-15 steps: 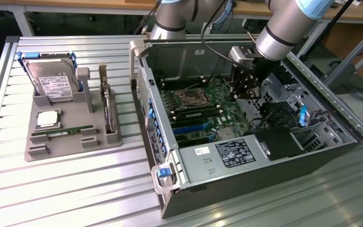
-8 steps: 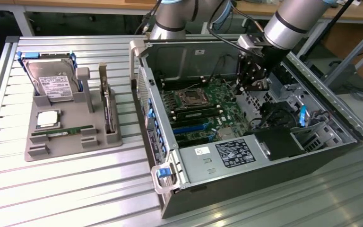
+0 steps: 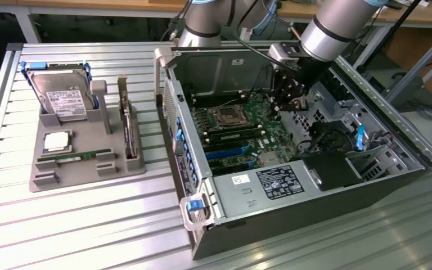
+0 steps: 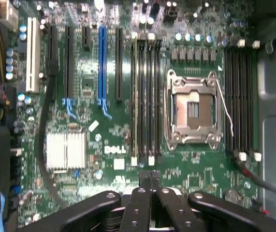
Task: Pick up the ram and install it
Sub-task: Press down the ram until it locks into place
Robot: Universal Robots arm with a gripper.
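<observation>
Ram, a thin green stick, lies flat in a slot at the front of a grey holder on the slatted counter, near a silver hard drive. Well apart from it, the gripper hangs inside the open computer case, fingers clenched on nothing, just above the motherboard at the end of the black memory slots.

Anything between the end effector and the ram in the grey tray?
Yes: the end effector sits shut inside the open black computer case, and the case's metal side wall stands between it and the thin green ram stick in the grey tray. Above the wall nothing visible blocks.
</observation>
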